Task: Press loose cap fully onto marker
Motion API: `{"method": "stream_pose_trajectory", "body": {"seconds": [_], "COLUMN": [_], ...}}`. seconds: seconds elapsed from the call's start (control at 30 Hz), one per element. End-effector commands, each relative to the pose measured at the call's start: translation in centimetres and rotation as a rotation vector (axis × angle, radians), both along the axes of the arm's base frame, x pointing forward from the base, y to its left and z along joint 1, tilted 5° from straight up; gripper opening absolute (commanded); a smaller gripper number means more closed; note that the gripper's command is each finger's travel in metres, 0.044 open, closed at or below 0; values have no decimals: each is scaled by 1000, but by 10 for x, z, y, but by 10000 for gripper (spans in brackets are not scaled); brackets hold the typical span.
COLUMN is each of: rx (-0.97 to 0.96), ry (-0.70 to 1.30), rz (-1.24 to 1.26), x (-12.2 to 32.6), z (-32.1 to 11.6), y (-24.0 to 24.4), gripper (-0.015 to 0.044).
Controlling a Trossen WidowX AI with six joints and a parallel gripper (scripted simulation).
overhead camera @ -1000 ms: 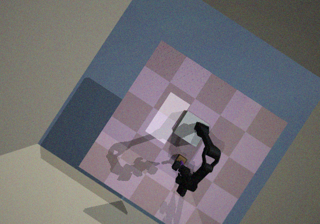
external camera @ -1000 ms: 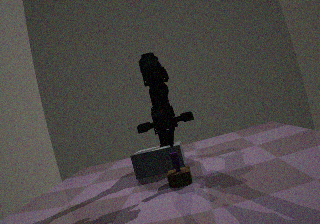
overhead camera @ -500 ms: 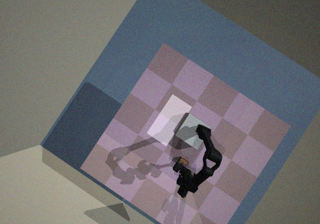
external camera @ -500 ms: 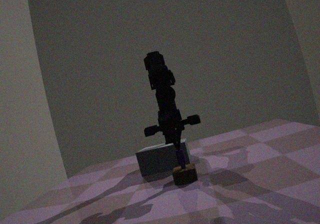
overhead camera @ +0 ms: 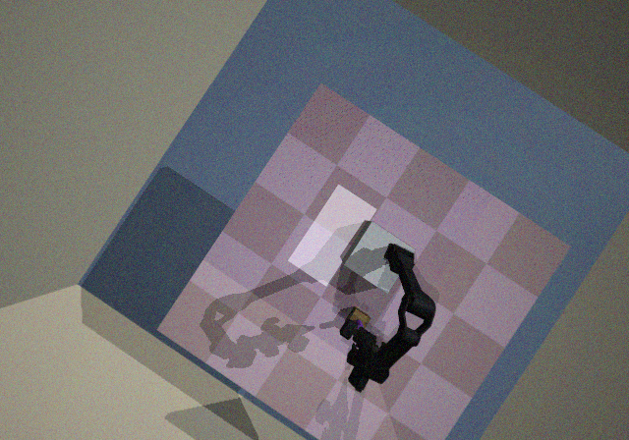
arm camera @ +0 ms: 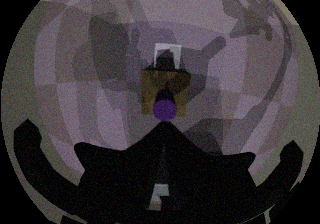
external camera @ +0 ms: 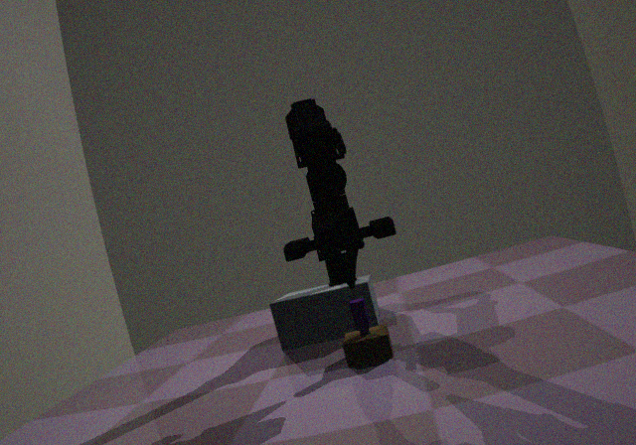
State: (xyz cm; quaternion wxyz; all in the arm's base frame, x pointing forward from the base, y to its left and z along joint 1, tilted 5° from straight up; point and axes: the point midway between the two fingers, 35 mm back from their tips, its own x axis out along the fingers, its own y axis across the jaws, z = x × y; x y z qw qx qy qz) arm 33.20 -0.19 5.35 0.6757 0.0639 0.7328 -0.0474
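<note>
The brown holder block (overhead camera: 358, 313) (external camera: 368, 351) (arm camera: 149, 94) stands on the checkered table. The purple cap (external camera: 358, 312) (arm camera: 165, 110) sits upright on top of the marker in the block, in line with it. The marker's body is mostly hidden below the cap, and how far down the cap sits cannot be told. My gripper (external camera: 352, 284) (arm camera: 165, 125) is shut with nothing between its fingertips. In the exterior view the tips are just above the cap, with a small gap between them. No cap lies loose on the table in view.
A pale grey box (overhead camera: 372, 243) (external camera: 323, 319) under the arm's base stands behind the holder block in the exterior view. The checkered surface (overhead camera: 385, 156) has a blue border (overhead camera: 431, 80) in the top view. Shadows of the arm fall across the squares around the block.
</note>
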Motion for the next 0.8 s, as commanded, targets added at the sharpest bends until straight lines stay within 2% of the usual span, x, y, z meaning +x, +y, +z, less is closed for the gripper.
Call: {"method": "stream_pose_trajectory", "body": {"seconds": [0.0,0.17,0.7,0.77], "rx": [-1,-1,-1,-1], "ry": [-42,-41,-41,-41], "rz": [3,3,3,3], "x": [7,6,6,6], "z": [55,65,65,65], "y": [-2,-2,-2,-2], "gripper": [0,0,420,440]}}
